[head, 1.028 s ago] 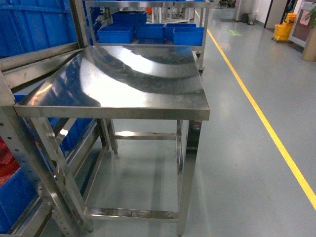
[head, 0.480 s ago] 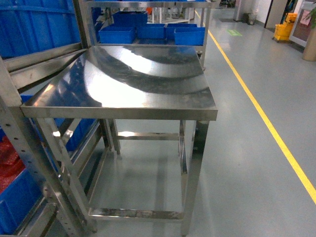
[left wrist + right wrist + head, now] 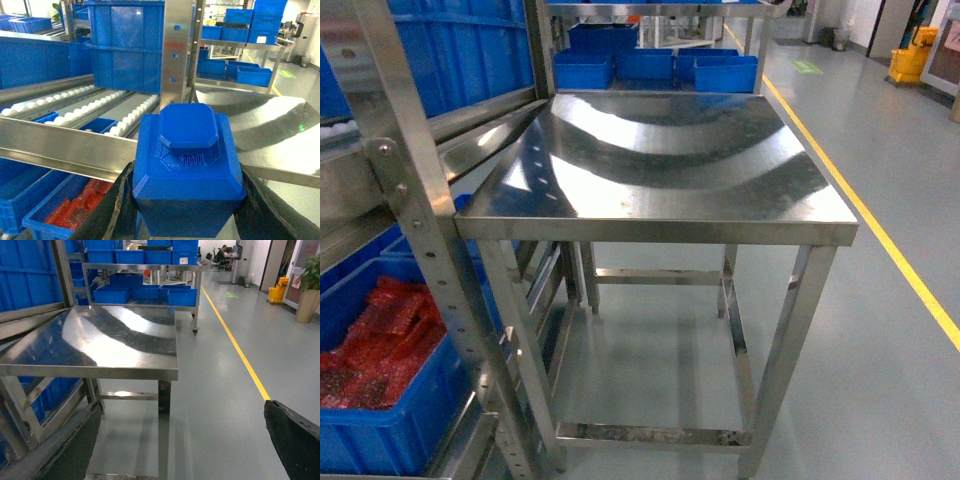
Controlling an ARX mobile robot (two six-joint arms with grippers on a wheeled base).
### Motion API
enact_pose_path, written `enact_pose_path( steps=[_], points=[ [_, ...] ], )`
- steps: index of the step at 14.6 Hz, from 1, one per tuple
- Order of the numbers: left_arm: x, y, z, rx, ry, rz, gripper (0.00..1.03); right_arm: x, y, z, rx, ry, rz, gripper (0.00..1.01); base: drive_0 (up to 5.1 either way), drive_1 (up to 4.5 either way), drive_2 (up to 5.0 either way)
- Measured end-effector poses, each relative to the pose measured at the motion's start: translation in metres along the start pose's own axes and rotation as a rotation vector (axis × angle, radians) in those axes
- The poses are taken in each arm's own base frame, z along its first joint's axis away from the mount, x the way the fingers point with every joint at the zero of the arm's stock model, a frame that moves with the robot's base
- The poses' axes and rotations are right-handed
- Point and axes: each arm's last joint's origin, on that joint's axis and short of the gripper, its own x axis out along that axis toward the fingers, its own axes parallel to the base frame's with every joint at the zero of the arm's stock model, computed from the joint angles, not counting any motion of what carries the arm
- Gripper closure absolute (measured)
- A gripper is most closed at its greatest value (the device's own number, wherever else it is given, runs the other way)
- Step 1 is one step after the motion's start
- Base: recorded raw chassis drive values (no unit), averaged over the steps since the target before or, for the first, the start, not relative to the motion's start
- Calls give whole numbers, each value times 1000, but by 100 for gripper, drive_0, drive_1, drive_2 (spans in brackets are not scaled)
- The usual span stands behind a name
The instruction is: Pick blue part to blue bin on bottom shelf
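Fingers (image 3: 107, 210) of left hand (image 3: 187, 220), edge-cropped, clamp blue part (image 3: 187, 175); right hand's (image 3: 165, 450) grip unclear.

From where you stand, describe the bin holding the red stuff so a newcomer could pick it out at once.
Start at the steel rack to the left of the square steel table. Look low on that rack, below the roller tier, to the blue bin nearest the camera. Unlike the other blue bins around it, whose contents cannot be seen, this one shows a heap of red parts inside.
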Motion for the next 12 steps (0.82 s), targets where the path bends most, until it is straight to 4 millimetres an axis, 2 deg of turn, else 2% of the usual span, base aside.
enact_pose_path(
  steps=[12],
  points=[
    [0, 0, 0, -1, -2, 0, 59, 0, 0, 0, 0, -1, 0, 3, -446, 222, 222]
  ],
)
